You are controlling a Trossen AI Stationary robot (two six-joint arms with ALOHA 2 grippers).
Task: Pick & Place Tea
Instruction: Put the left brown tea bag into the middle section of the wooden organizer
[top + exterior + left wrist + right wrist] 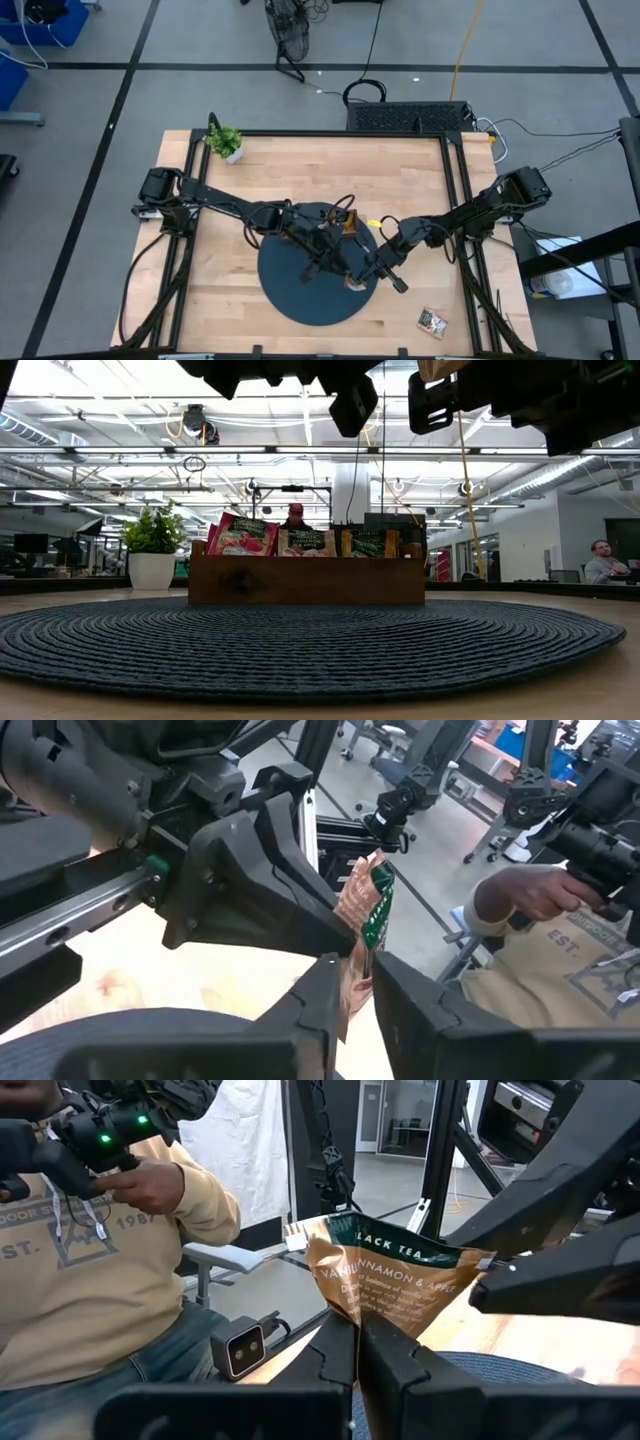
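A beige-and-dark-green tea sachet (pixel 390 1275) hangs in the air over the dark round mat (pixel 300 290). Both grippers meet at it, and my right gripper (pixel 358 1325) is shut on it. My left gripper (pixel 358 970) comes from the other side, its fingers part open around the same sachet (pixel 365 910), which that view shows edge-on. Behind them on the mat stands the wooden tray (pixel 305 580), with red, beige and green sachets (pixel 243 538) standing upright in it. Another sachet (pixel 432 321) lies flat on the table near the front right. My right gripper pinches the middle of one edge of the sachet (pixel 360 1308) between its two fingers. The sachet sticks out ahead of the fingers, printed face showing, clear of the mat. My left gripper has the sachet's side edge (pixel 478 1266) between its two part-open fingers (pixel 400 995), which come about level from the table's left. The sachet stands edge-on between them, lifted clear.
A small potted plant (pixel 225 141) stands at the table's far left corner. A person in a beige sweatshirt (pixel 90 1270) sits beyond the table's front edge, holding control handles. Black frame rails (pixel 462 200) run along the table's sides.
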